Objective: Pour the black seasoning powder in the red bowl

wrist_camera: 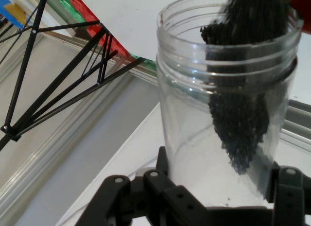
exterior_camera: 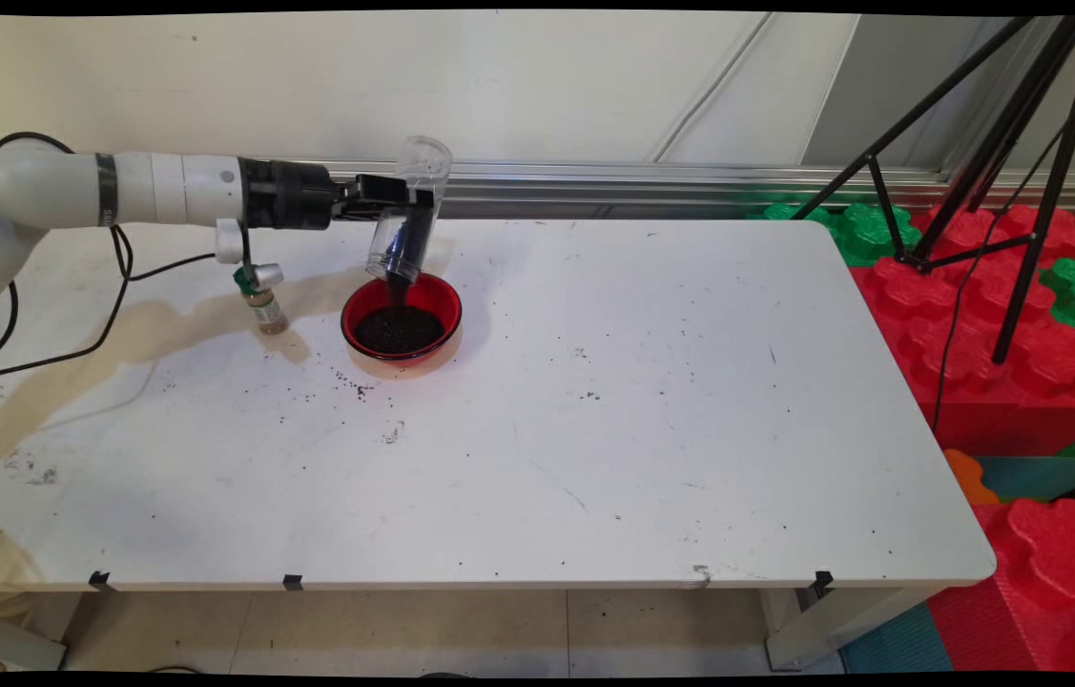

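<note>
Main view
Gripper (exterior_camera: 403,205): clamped on the clear plastic jar (exterior_camera: 411,212), reaching in level from the left, above the far-left part of the tabletop (exterior_camera: 594,429).
Jar pose: tipped steeply, mouth down and base up, mouth just above the red bowl (exterior_camera: 402,320).
Jar contents: dark granules (exterior_camera: 401,267) gathered at the mouth end and streaming down in a narrow column; upper part of the jar see-through and bare.
Bowl contents: a dark mound of the same granules covering the bottom, red wall showing all round.
Step in hand: by the look of it, pouring in mid-flow, jar well on the way to drained.
Next move calls for: judged from the pose, holding the mouth over the bowl until the flow stops, then righting the jar without swinging it sideways.
Spill: black specks scattered on the tabletop near the bowl's near-left side and further out.
Small bottle (exterior_camera: 262,301): upright, green cap, brownish contents, just left of the bowl and apart from it, below the wrist.
Surroundings: black tripod (exterior_camera: 976,143) over red and green toy building blocks at the right.

Hand view
Gripper (wrist_camera: 218,206): black linkage at the bottom edge, closed about the jar's base end.
Jar (wrist_camera: 184,138): threaded open mouth pointing away from the camera, no lid.
Granules (wrist_camera: 240,114): a dark tongue along one wall running out through the mouth.
Bowl: only a sliver of red at the top right edge.
Tripod (wrist_camera: 58,75): legs at upper left.
</note>
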Motion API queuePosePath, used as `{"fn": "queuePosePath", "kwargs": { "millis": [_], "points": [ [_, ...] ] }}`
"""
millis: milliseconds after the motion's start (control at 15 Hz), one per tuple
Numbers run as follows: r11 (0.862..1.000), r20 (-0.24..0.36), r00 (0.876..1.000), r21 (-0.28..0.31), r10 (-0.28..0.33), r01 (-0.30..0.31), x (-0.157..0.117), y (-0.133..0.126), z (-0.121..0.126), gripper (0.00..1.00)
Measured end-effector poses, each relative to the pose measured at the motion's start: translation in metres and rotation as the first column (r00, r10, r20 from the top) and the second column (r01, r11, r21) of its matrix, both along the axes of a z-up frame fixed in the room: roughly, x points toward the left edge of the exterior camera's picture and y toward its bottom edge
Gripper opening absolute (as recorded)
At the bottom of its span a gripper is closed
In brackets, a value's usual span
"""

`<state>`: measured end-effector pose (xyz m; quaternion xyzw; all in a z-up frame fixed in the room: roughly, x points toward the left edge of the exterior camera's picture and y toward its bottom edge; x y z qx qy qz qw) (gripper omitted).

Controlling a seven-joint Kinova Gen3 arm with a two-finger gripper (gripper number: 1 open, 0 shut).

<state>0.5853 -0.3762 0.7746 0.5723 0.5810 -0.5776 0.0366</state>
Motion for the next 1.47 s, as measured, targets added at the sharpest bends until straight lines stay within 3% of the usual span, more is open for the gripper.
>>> {"fn": "queuePosePath", "kwargs": {
  "millis": [733, 1467],
  "points": [
    [0.999, 0.021, 1.0, -0.033, -0.004, 0.005, -0.0065, -0.0055, 0.0, 0.0],
    [0.995, 0.06, 0.998, -0.102, -0.012, 0.018, -0.0089, -0.0069, 0.0044, 0.0]
  ]
}}
